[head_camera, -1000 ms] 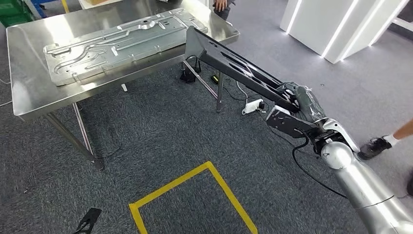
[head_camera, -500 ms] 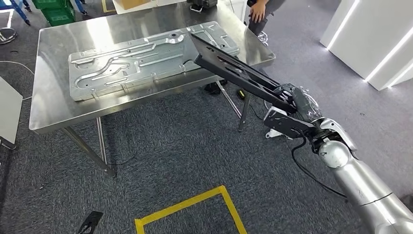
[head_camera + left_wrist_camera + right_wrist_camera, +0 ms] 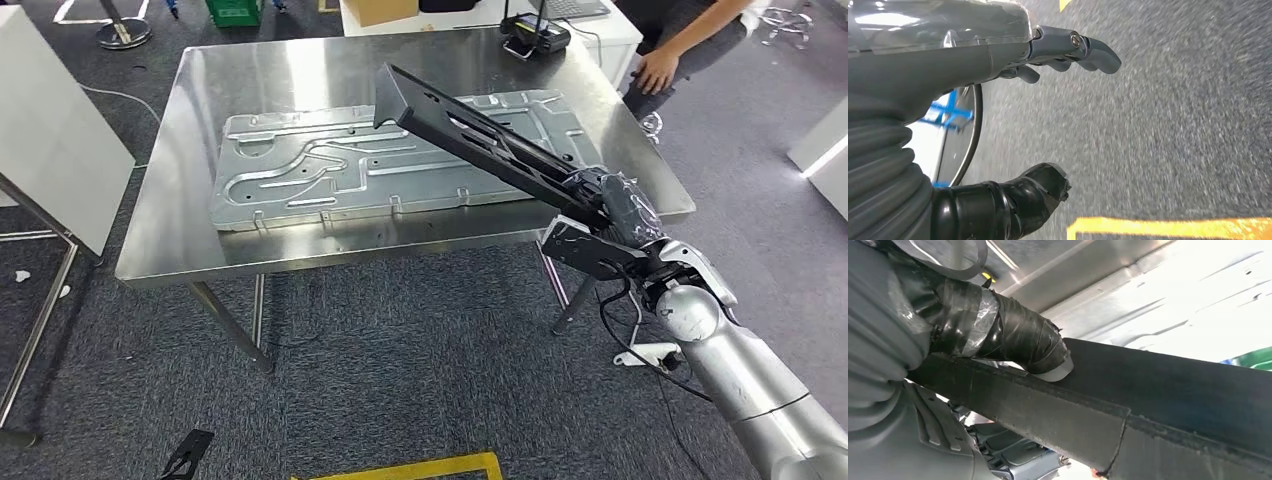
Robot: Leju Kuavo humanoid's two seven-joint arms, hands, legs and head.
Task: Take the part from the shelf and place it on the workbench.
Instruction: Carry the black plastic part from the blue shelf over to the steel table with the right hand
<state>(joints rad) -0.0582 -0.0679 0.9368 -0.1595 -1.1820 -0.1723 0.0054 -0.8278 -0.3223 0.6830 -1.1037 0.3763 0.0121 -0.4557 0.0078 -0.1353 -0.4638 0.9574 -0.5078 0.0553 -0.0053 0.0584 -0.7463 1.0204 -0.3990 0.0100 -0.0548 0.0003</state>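
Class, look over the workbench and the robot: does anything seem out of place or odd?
The right hand is wrapped in black tape. It holds the long black part above the table, over the metal plate.

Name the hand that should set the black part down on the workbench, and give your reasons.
Right. The right hand already grips the long black part, which juts over the steel workbench. The left hand hangs open above the carpet, holding nothing.

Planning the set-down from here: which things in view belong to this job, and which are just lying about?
Job:
black part, held by the right hand
steel workbench

Lying about:
stamped metal panel on the bench
black device
cardboard box
person's hand
left hand, holds nothing
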